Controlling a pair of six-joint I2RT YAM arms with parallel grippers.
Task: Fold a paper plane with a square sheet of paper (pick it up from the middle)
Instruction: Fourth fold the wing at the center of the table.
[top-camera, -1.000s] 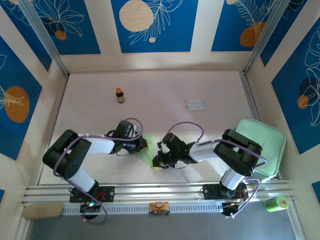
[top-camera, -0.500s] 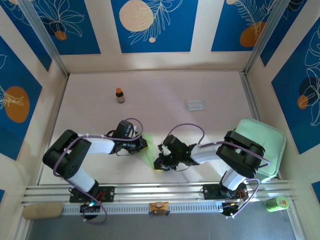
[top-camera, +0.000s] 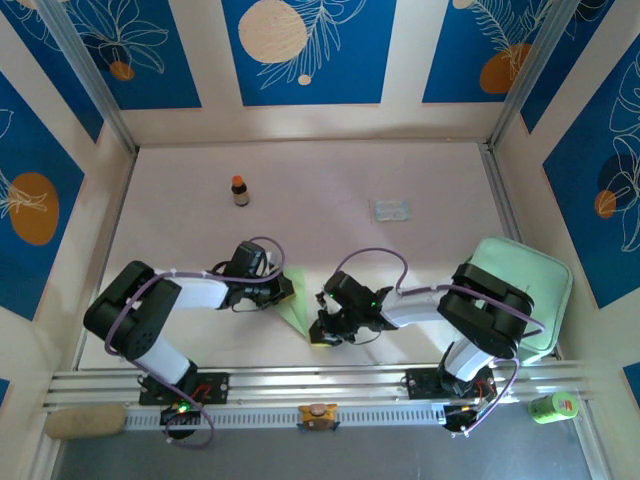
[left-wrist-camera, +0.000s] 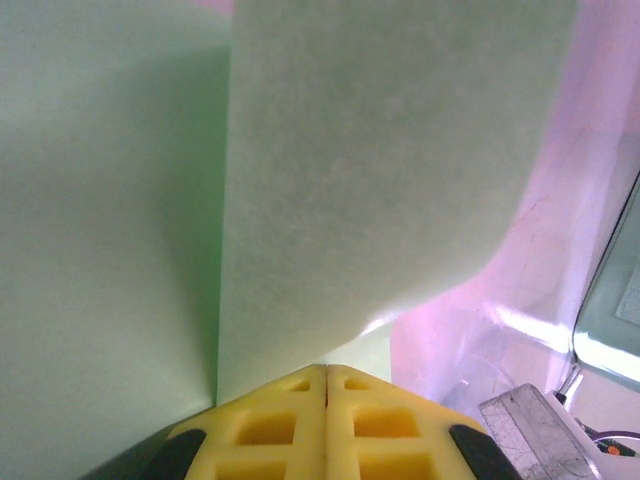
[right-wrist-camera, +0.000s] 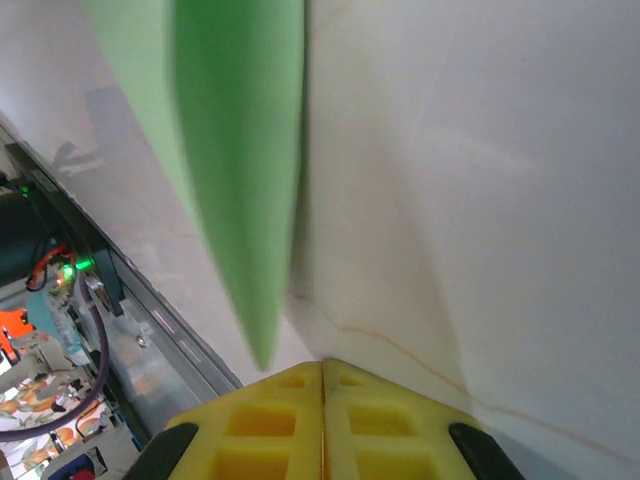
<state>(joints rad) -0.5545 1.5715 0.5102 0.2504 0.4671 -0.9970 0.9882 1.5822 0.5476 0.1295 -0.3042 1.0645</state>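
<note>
We're watching the left claw pinching the featherlight, floppy square sheet of paper, well on the near side of the brown bottle, right claw sitting shut and empty, so we're favouring gentle edge grips.

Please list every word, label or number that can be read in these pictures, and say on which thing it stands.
No text can be read.
small brown bottle: any label is too small to read.
green can: a coloured marking, too small to read.
green paper: plain, no text.
</note>
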